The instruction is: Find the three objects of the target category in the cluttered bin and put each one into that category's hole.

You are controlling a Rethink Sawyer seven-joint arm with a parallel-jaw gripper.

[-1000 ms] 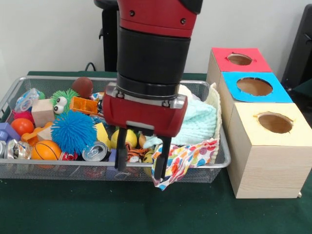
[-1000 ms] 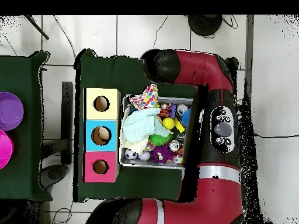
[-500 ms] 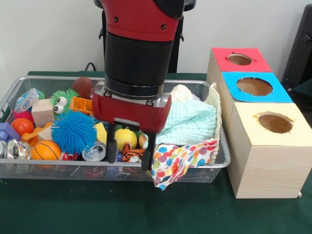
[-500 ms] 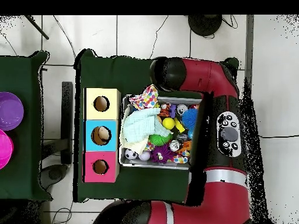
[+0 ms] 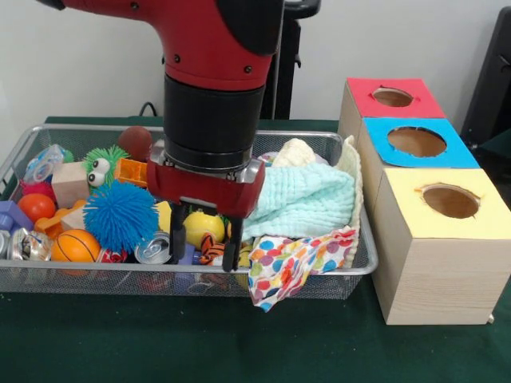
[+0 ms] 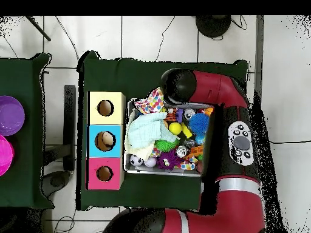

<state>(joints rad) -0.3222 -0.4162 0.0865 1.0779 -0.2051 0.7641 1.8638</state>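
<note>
The wire mesh bin (image 5: 96, 128) is full of toys, cans and cloths; it also shows in the overhead view (image 6: 127, 165). My gripper (image 5: 204, 244) is open and empty, low over the bin's front middle. Its fingers (image 5: 232, 249) stand on either side of a yellow ball (image 5: 204, 226) and a small striped tiger toy (image 5: 210, 250). The red-surrounded hole (image 5: 392, 97) is in the farthest wooden box at the right and also shows in the overhead view (image 6: 104, 173). In the overhead view the arm (image 6: 182, 87) hides the gripper.
A blue-surrounded hole (image 5: 417, 141) and a yellow-surrounded hole (image 5: 450, 200) lie nearer. In the bin are a blue spiky ball (image 5: 120, 214), a drink can (image 5: 156, 248), an orange basketball (image 5: 74, 246), a mint towel (image 5: 307, 199) and a dotted cloth (image 5: 295, 263) hanging over the front rim.
In the front view the gripper has moved left, from over the dotted cloth to over the yellow ball and tiger toy. It has stayed open.
</note>
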